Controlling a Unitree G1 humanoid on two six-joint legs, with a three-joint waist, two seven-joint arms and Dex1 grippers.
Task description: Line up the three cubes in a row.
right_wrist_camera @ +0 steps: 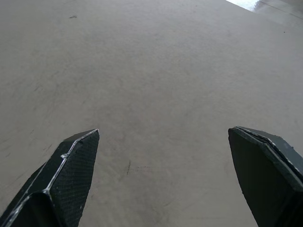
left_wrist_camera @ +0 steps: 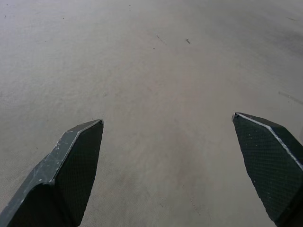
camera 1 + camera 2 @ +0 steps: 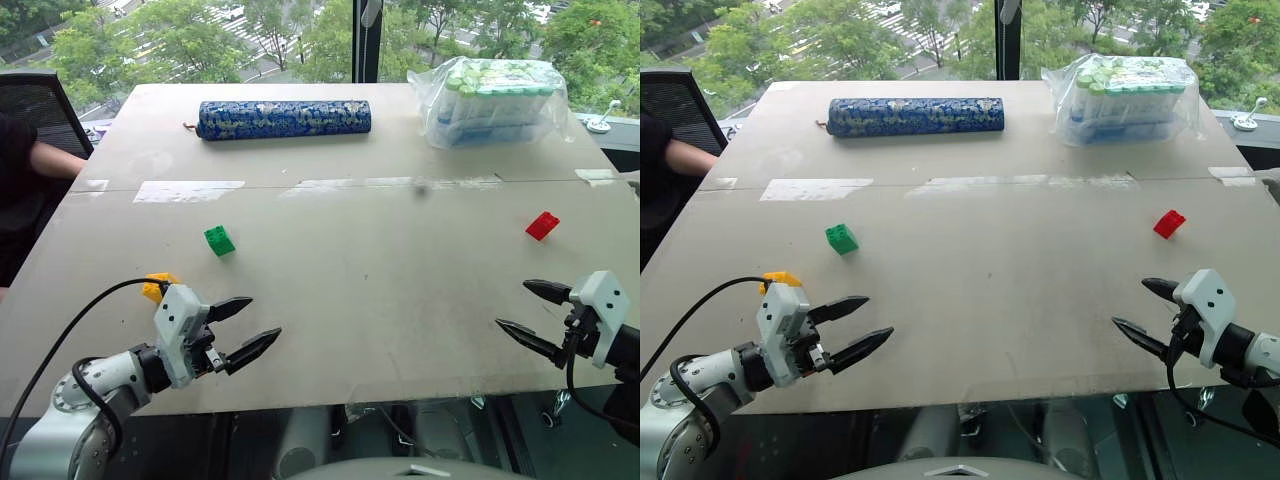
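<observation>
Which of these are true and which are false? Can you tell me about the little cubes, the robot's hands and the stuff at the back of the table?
1. The three cubes already sit in a row. False: the red cube lies far to the right, the green cube and yellow cube to the left.
2. The left end effector is open and holds nothing. True.
3. The right end effector grips the red cube. False: it is open, and the red cube lies apart from it on the table.
4. The blue patterned roll lies at the far side of the table. True.
5. The yellow cube is partly hidden behind the left end effector's white housing. True.
</observation>
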